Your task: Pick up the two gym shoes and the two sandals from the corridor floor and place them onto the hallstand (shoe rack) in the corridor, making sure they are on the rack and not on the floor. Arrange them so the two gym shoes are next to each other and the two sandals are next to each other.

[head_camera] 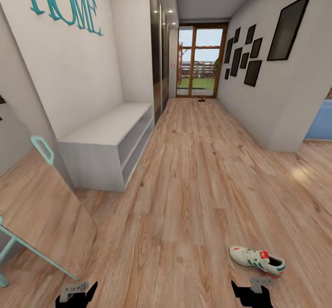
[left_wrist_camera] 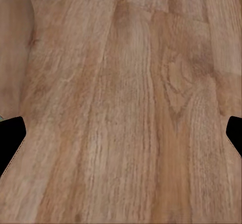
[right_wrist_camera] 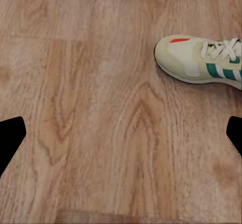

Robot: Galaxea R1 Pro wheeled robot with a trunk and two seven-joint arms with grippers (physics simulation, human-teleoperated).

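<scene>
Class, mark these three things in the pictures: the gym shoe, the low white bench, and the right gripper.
gym shoe (head_camera: 257, 260): head view, on its laced upper.
low white bench (head_camera: 108, 128): head view, on its flat top.
right gripper (head_camera: 252, 294): head view, midway between its fingertips.

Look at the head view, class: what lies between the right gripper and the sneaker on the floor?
Nothing but bare wood floor. The sneaker sits just ahead of the right gripper; the right wrist view shows the same empty planks.
</scene>
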